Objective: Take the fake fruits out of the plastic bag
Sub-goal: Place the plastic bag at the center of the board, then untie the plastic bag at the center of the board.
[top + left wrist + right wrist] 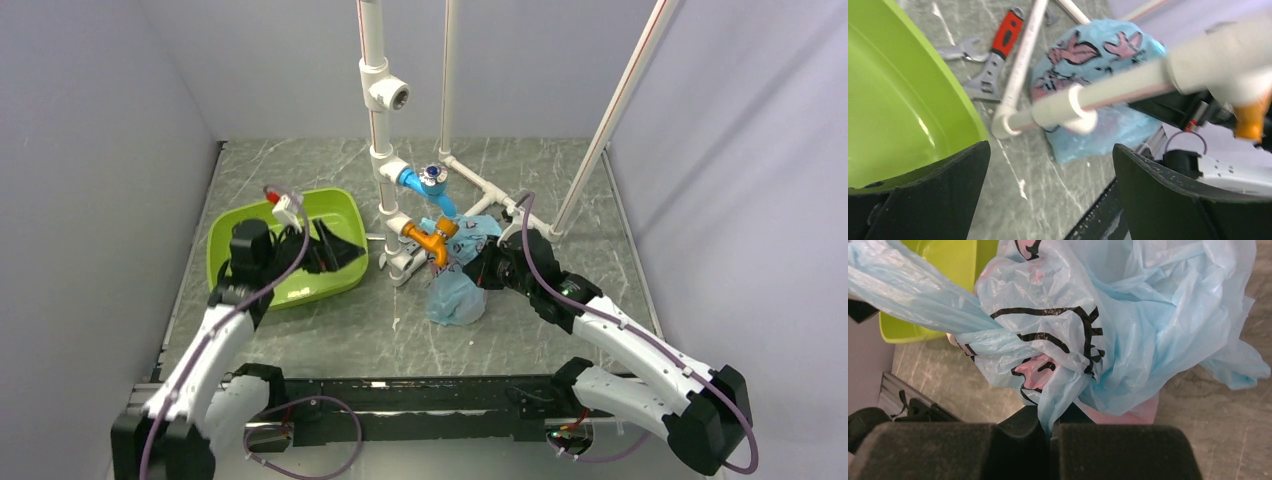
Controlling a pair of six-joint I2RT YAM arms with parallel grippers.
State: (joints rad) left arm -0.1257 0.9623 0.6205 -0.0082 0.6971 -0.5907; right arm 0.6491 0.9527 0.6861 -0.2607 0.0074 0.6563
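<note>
**Top view:** The plastic bag (pixel 455 295) lies at frame centre, just below the pipe frame (pixel 380 150), with its long axis running top to bottom. The right gripper (pixel 480 268) touches its right side. The left gripper (pixel 335 250) hangs over the green tub (pixel 335 205), well apart to the left.

**Left wrist view:** The jaws are spread wide and hold nothing. The bag (pixel 1088 60) sits upper centre, beyond a pipe (pixel 1108 92).

**Right wrist view:** The right gripper (pixel 1050 427) is pinched on a fold of the bag (pixel 1128 315) at bottom centre.

No fake fruits show in any view; they are judged to be inside the bag. The right arm is nearer.
</note>
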